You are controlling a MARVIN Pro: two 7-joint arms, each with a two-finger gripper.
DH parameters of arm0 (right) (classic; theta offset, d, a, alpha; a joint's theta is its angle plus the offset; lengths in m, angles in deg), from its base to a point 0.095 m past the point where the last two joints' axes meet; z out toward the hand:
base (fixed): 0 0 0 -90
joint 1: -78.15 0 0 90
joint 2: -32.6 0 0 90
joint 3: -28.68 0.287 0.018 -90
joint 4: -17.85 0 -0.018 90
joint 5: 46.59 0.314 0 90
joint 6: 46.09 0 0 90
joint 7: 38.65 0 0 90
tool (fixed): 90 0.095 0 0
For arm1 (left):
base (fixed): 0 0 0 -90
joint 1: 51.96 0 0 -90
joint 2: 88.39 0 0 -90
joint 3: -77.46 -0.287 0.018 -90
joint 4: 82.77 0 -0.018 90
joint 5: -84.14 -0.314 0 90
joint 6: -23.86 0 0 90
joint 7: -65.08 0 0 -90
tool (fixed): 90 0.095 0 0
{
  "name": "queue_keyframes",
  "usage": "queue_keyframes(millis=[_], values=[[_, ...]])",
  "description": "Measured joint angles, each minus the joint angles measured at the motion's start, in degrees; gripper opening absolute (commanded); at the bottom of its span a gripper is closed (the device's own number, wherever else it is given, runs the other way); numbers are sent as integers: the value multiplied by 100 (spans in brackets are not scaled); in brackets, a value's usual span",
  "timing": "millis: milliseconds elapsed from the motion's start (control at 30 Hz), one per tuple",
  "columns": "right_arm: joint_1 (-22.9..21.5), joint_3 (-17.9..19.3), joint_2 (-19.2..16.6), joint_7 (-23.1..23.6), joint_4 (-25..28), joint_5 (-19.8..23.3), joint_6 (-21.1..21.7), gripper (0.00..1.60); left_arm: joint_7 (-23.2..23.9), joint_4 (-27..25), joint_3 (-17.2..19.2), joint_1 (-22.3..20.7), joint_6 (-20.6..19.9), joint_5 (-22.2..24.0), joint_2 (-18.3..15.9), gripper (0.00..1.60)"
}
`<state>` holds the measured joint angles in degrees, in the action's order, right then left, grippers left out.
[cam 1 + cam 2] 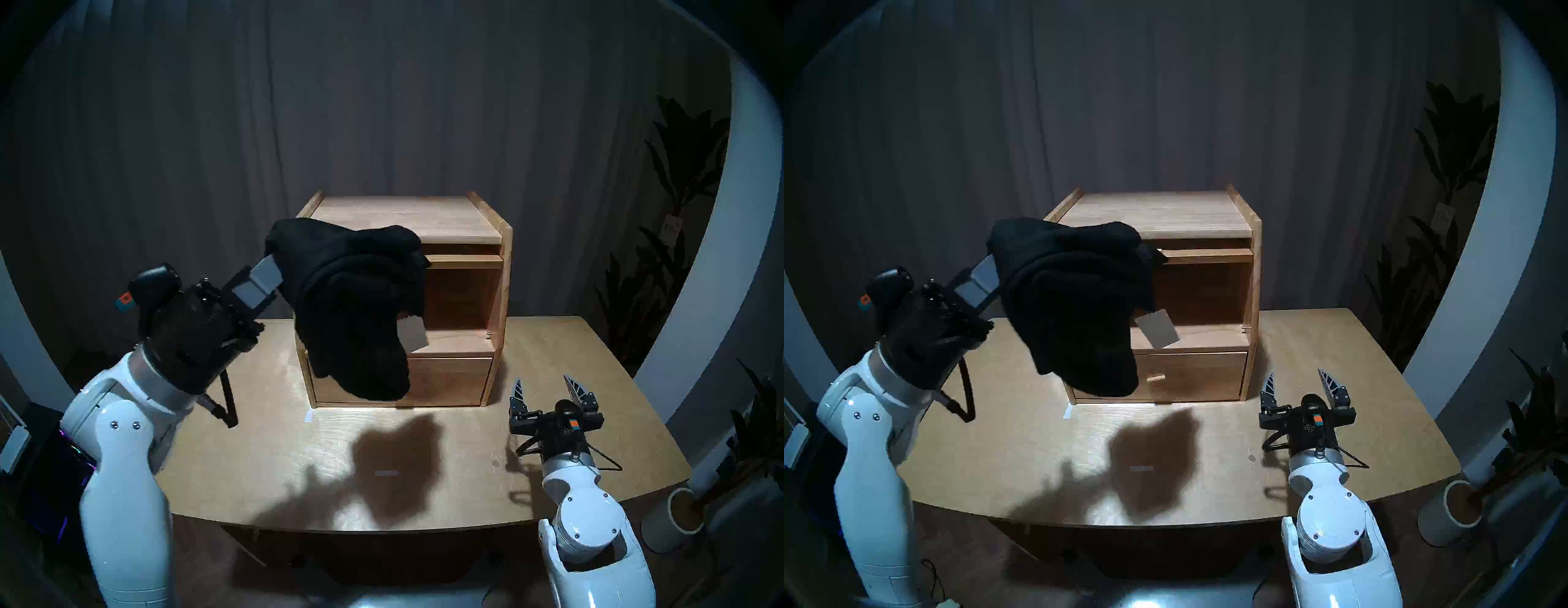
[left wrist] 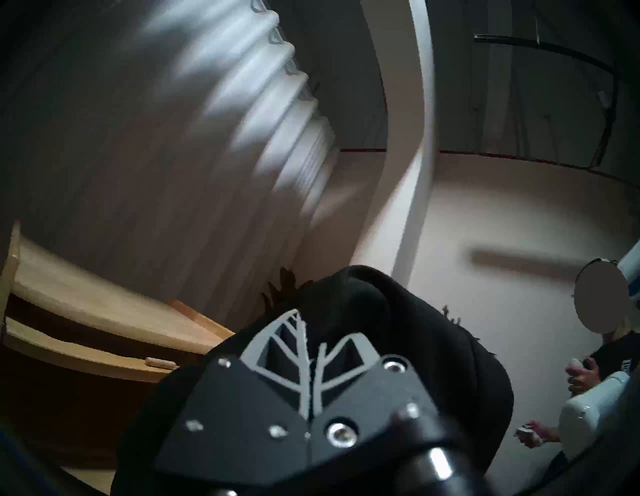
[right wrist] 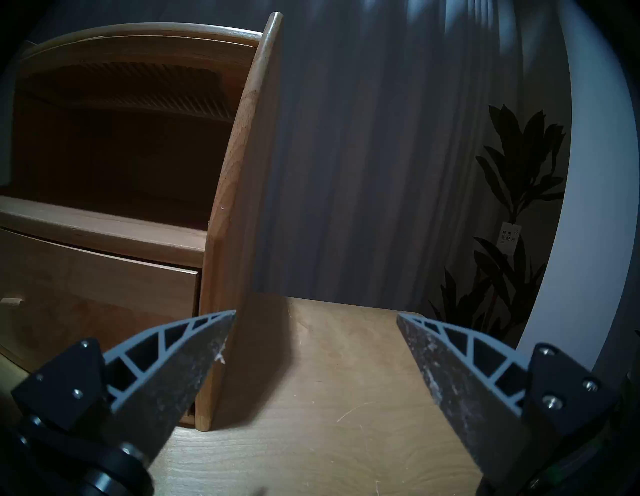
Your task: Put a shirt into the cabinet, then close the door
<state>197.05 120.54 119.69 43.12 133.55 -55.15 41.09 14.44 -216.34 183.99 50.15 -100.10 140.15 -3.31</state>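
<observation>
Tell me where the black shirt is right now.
In the head views the shirt hangs in the air from the left gripper, left of centre, in front of the cabinet and covering the left part of its open compartment, clear of the table.

- Left arm [image 1: 123,467]: glossy white shells with small silver screws, ending in a black wrist section.
- Orange-and-teal marker [image 1: 124,300] on the black wrist camera housing [image 1: 155,288].
- Black cable [image 1: 227,403] loops under that wrist.
- Left gripper [image 2: 308,367]: grey ribbed lattice fingers on black plates with silver screws.
- Right arm [image 1: 594,539]: white shells, black wrist, same orange-teal marker [image 1: 573,423].
- Right gripper [image 1: 547,390]: grey trussed fingers [image 3: 180,353] with scuffed dark pads.
</observation>
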Motion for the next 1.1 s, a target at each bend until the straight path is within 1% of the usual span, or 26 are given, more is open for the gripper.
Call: queue_keyframes(millis=[67,233,333,467,600,733,833,967,1000,1033,1100], values=[[2,0,0,0,0,0,0,160,-279,88,-236,-72,214,-241,137,0],[5,0,0,0,2,0,0,160,-879,405,-709,-239,664,-701,322,0],[5,0,0,0,2,0,0,160,-1213,577,-954,-304,943,-983,407,0],[5,0,0,0,3,0,0,160,-1542,703,-1165,-274,1297,-1341,502,0],[4,0,0,0,5,0,0,160,-1743,752,-1254,-45,1679,-1713,594,0],[3,0,0,0,7,0,0,160,-1919,858,-1287,207,1975,-1976,651,0],[3,0,0,0,9,0,0,160,-2141,967,-1344,362,2243,-2188,681,0],[3,0,0,-1,14,0,0,160,-2474,1032,-1558,505,2602,-2475,683,0],[3,0,0,-1,15,0,0,160,-2540,1032,-1631,533,2684,-2532,678,0],[4,0,0,-1,16,0,0,160,-2651,1032,-1776,573,2832,-2636,656,0],[4,0,-1,-1,18,0,0,160,-2740,1030,-1919,596,2958,-2738,623,0]])
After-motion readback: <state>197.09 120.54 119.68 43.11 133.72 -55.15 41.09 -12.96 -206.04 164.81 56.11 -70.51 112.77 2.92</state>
